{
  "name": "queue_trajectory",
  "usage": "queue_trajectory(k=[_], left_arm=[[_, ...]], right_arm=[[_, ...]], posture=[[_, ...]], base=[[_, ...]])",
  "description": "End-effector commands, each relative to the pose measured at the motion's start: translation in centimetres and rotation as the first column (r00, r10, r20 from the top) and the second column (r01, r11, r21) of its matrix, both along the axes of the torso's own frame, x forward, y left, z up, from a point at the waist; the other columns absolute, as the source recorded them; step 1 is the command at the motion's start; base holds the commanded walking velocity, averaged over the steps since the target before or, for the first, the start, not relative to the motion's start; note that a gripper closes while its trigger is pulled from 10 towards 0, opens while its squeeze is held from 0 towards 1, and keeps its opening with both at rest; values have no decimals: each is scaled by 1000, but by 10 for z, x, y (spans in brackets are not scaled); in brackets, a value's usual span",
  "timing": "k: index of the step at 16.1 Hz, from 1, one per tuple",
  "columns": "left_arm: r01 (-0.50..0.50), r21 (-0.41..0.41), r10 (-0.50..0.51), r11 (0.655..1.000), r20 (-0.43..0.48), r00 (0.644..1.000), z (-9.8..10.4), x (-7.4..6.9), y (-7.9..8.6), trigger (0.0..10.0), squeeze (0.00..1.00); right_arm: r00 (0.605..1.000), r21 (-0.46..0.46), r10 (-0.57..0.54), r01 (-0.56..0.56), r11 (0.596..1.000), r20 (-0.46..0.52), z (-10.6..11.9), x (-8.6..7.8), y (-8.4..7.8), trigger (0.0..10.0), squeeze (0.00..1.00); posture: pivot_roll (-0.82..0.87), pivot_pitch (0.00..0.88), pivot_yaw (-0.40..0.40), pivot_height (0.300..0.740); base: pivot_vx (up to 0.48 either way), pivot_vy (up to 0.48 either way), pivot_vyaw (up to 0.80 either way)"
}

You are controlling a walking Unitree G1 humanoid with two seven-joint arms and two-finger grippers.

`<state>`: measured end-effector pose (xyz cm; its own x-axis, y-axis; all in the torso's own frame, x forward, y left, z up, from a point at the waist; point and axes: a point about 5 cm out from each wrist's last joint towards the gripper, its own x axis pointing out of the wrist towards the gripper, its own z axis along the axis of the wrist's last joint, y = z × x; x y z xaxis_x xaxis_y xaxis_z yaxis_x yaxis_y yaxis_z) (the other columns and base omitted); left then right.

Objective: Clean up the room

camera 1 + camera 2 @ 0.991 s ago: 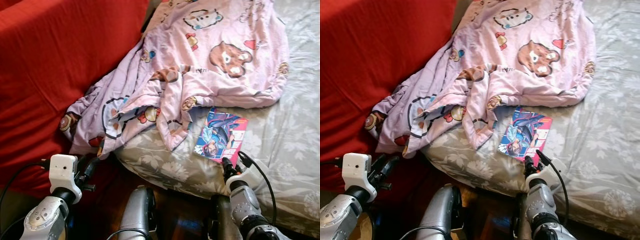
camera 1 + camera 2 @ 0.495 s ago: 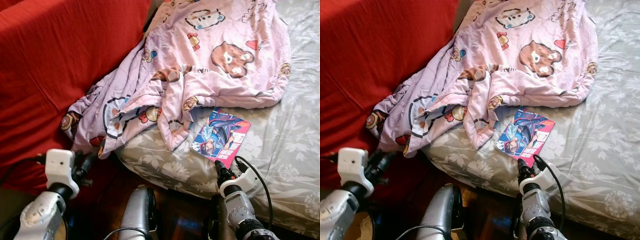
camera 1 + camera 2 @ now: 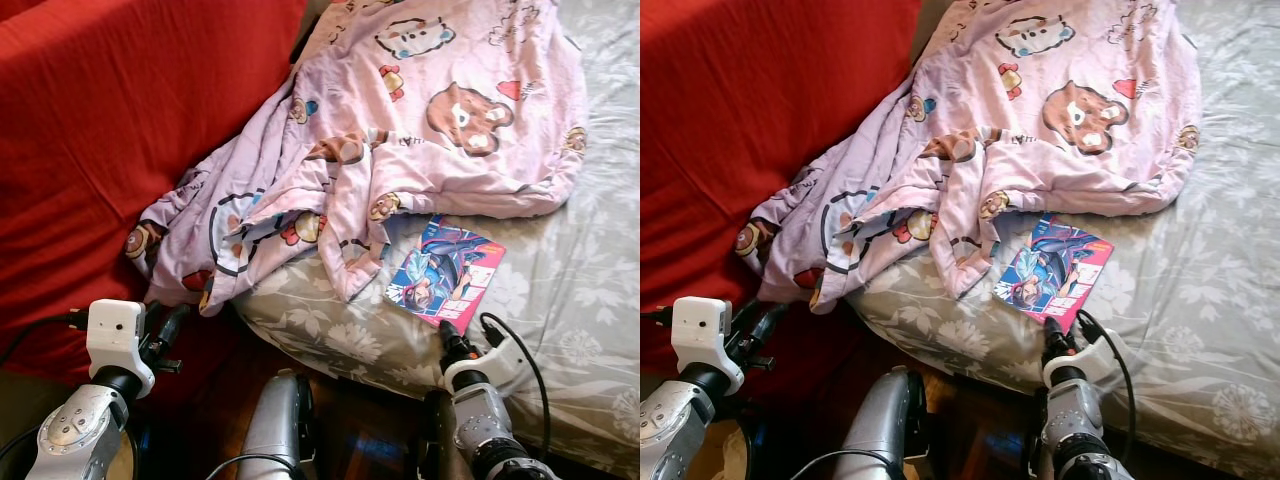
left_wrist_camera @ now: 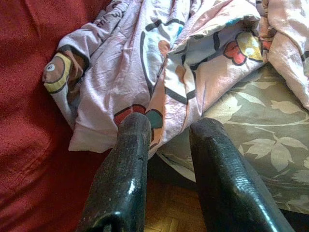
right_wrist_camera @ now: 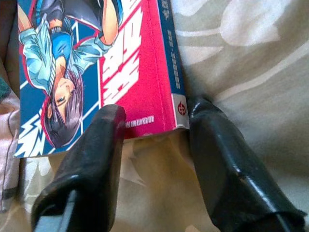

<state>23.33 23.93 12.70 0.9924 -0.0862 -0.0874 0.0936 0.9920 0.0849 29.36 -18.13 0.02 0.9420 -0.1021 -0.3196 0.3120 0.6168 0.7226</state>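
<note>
A bed with a grey sheet printed with pale leaves [image 3: 590,300] fills the right side. A big red cloth [image 3: 110,130] covers the left side. A crumpled pink blanket with cartoon bears [image 3: 420,110] lies across the far part of the bed and hangs off its left edge onto the red cloth. A thin comic book with a blue and pink cover [image 3: 446,272] lies flat on the sheet, just near of the blanket. The right gripper [image 5: 154,126] sits right at the book's near edge, jaws open, one on each side of its corner. The left gripper [image 4: 166,128] is low on the left by the blanket's hanging edge, jaws open and holding nothing.
</note>
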Motion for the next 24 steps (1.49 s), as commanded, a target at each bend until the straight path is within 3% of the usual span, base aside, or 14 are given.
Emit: queue_trajectory(k=[1, 12, 18, 21, 24], left_arm=[[-33, 23, 34, 999, -45, 998, -8, -6, 10, 10000, 0], [-36, 27, 37, 999, -50, 998, -11, -4, 11, 10000, 0], [-54, 2, 54, 999, -5, 999, -11, 15, 7, 10000, 0], [-62, -16, 62, 998, 15, 998, -12, 25, 4, 10000, 0], [-75, -34, 76, 997, 35, 996, -15, 37, 0, 10000, 0]], right_arm=[[999, 23, 3, -2, 1000, -37, -10, -9, 5, 0, 0], [999, 33, 14, -13, 999, -33, -9, -7, 9, 0, 0], [999, -27, 31, -31, 999, 15, 1, 2, 9, 0, 0], [997, -48, -72, 73, 996, 12, 1, -2, -2, 0, 0], [973, -72, -230, 228, 971, -21, -8, -19, -16, 0, 0]], posture=[[278, 279, 158, 599], [269, 264, 147, 599], [231, 202, 113, 599], [201, 155, 94, 599], [177, 108, 79, 599]], base=[[0, 0, 0], [0, 0, 0], [0, 0, 0], [0, 0, 0], [0, 0, 0]])
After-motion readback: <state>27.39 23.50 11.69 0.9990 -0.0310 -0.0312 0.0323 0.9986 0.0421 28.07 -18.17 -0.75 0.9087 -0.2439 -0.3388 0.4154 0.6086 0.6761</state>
